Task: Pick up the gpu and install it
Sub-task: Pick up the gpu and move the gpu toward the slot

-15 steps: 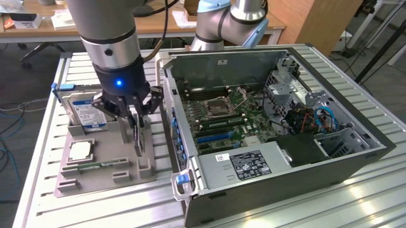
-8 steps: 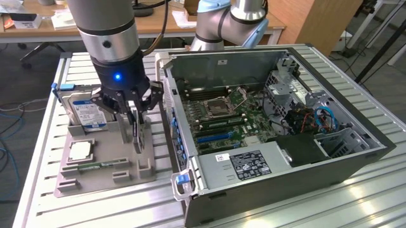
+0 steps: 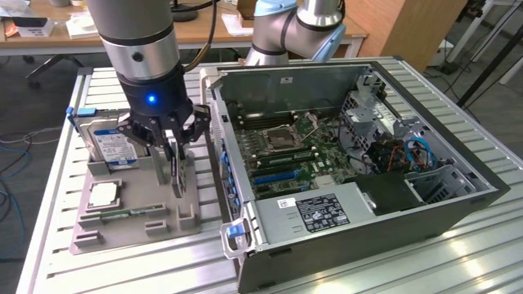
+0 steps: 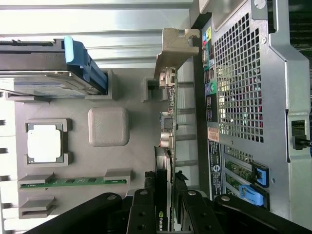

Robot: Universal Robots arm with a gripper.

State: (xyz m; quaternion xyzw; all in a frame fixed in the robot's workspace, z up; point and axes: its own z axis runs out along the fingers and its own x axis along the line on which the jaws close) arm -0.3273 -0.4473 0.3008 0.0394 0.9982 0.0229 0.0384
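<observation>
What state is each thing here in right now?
gpu: upright on edge at the tray, gripped.
jaws: shut on the gpu.
hard drive: standing in the tray.
processor: flat in its pocket.
memory stick: on edge in its slot.
case: on its side, open.

Robotics lab, set up as a PC-assembly test cell. An industrial robot arm (image 3: pixel 139 37) carries the pincer (image 3: pixel 174 142) over a slatted aluminium table (image 3: pixel 457 257). Right under the pincer is a grey fixture tray (image 3: pixel 122 226) with moulded slots for loose computer parts: a hard drive (image 3: pixel 110 144) just beside the pincer, and the gpu (image 3: pixel 176 174) upright and clamped in it. Close on the other side is an open computer case (image 3: pixel 368 245), motherboard exposed. Well behind the pincer are a second arm's base (image 3: pixel 286 24) and cluttered wooden desks (image 3: pixel 49 41). A loose blue cable (image 3: pixel 12 153) lies on the floor.
</observation>
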